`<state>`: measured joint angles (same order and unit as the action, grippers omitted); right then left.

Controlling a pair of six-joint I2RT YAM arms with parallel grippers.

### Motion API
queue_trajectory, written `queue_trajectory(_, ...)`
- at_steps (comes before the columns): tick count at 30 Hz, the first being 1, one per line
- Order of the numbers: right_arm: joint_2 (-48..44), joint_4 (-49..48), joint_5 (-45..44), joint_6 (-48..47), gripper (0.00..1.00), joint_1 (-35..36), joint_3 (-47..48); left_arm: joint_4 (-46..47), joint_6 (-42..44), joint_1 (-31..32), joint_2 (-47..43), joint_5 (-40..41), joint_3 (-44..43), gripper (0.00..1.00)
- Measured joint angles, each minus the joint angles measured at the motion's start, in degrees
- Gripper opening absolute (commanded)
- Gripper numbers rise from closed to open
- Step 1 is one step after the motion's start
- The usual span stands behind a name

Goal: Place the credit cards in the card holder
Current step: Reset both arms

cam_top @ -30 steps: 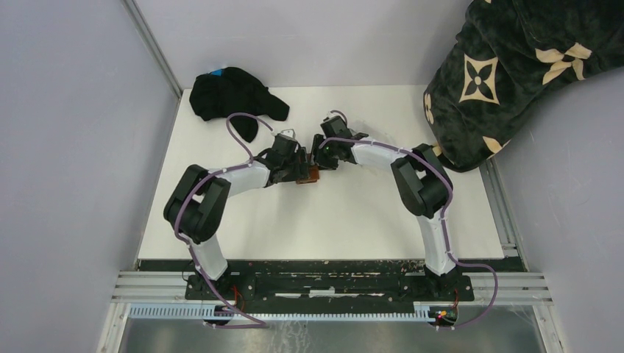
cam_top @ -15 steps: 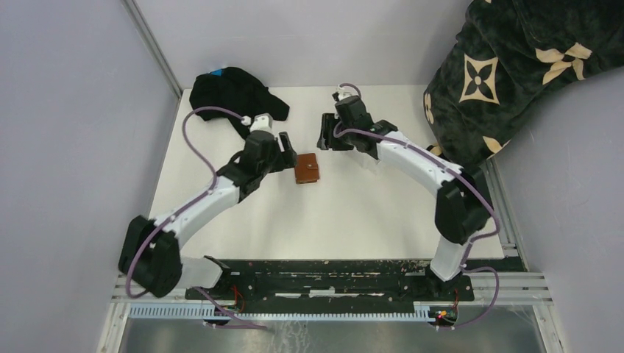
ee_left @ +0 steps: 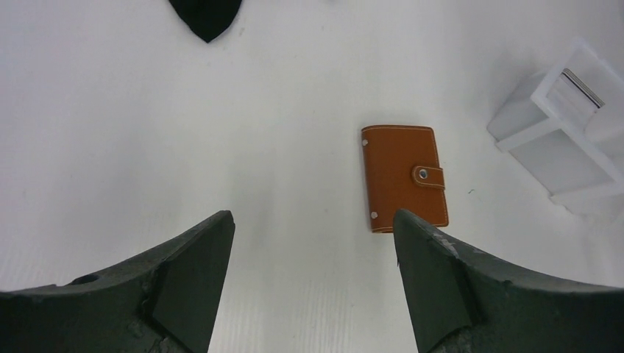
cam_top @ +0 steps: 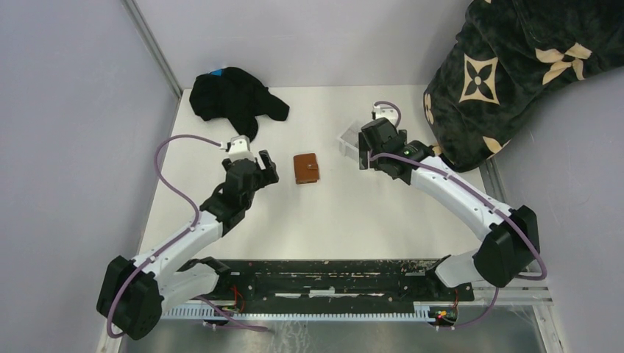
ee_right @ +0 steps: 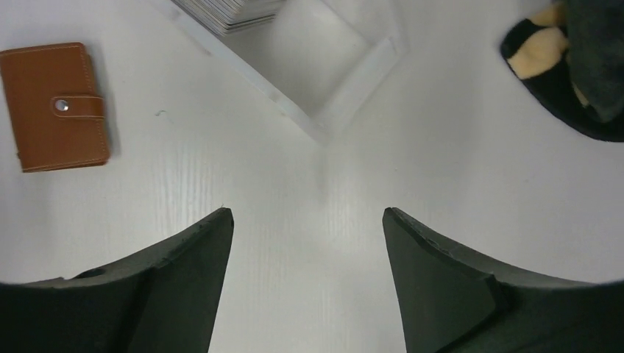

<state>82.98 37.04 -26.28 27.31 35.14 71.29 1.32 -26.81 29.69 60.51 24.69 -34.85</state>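
Left gripper [ee_left: 310, 220], right gripper [ee_right: 305, 213] spread, empty. Brown leather bifold wallet [cam_top: 306, 168] snapped shut; tugging tab 1-handed may skid it away.

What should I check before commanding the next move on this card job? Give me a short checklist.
1. Left gripper open and empty: ok.
2. Right gripper open and empty: ok.
3. Card holder open for loading: not ok; it lies flat with its tab snapped shut.
4. Credit cards located: ok; a stack sits in the clear tray.
5. Any cards already inside it: cannot tell while it is shut.
6. Both arms clear of it: ok.
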Motion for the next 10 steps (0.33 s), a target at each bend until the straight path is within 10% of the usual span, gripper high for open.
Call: queue_trajectory(10, -4.9, 3.6, -6.1, 0.0, 0.91, -0.3, -2.3, 5.1, 2.8, 0.0, -5.8, 4.6, 6.2, 0.9)
